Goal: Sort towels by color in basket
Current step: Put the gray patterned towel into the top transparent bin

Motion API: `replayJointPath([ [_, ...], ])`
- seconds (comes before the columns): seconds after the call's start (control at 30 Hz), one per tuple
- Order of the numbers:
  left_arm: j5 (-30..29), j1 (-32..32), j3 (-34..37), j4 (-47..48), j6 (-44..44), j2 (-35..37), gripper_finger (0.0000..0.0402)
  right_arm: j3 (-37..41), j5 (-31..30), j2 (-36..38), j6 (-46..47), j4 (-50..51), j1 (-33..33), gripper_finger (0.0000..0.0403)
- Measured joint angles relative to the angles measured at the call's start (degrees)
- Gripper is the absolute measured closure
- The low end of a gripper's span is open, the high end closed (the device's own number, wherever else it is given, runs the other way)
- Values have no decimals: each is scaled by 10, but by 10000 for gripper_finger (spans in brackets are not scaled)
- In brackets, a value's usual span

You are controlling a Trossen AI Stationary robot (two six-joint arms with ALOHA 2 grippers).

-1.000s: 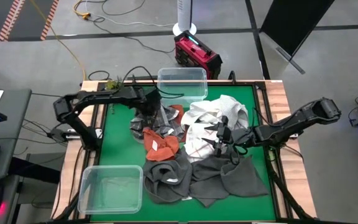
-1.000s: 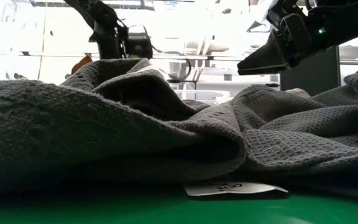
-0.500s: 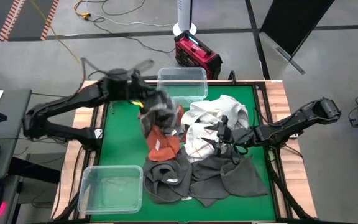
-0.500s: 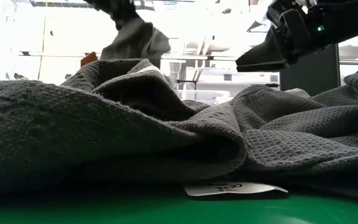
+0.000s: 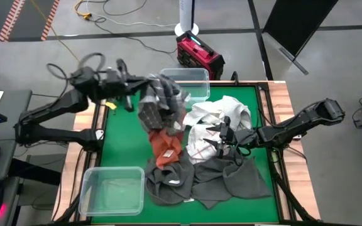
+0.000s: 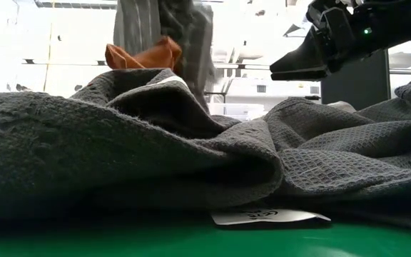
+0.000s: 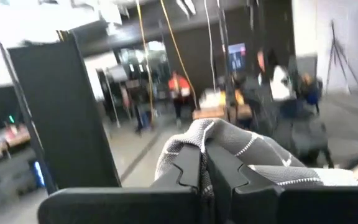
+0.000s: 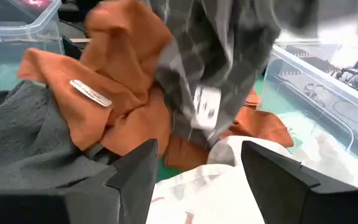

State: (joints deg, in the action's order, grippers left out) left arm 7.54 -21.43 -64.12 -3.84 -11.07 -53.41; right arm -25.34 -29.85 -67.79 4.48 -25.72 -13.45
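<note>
Plaid towel (image 5: 159, 103) pinched at one gathered fold between closed left gripper (image 7: 205, 163) fingers, hanging limp above the pile near the far clear bin (image 5: 184, 85). Soft, light, drapey; likely to snag the rust towel (image 5: 166, 147) beneath. Best gripped at a bunched edge. Right gripper (image 5: 222, 139), fingers spread, empty, waiting over the white towels (image 5: 222, 113).

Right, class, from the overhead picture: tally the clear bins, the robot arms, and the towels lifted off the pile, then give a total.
Clear bins: 2 (one at the table's far edge, one at the near left corner)
Robot arms: 2 (left, right)
Towels lifted off the pile: 1 (grey plaid towel, pinched in the left claw)
Total: 5
</note>
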Motion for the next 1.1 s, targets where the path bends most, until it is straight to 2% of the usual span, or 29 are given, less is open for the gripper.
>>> replayJointPath([
  [0.27,-54,0,0,-115,-4,21,401,0,0,0,-3,-24,2,143],
  [0.4,-87,0,0,-212,-30,0,401,0,-1,0,-12,-32,2,143],
  [0.57,-89,0,0,-344,-49,-40,401,0,-1,0,-14,-34,2,143],
  [0.67,-92,-12,-8,-389,-44,-73,401,0,-1,0,-15,-35,2,143],
  [0.87,-93,-54,-102,-397,-9,-161,401,0,-2,0,-15,-35,2,143],
  [1.1,-94,-96,-283,-367,18,-278,401,0,-2,0,1,-34,2,143],
])
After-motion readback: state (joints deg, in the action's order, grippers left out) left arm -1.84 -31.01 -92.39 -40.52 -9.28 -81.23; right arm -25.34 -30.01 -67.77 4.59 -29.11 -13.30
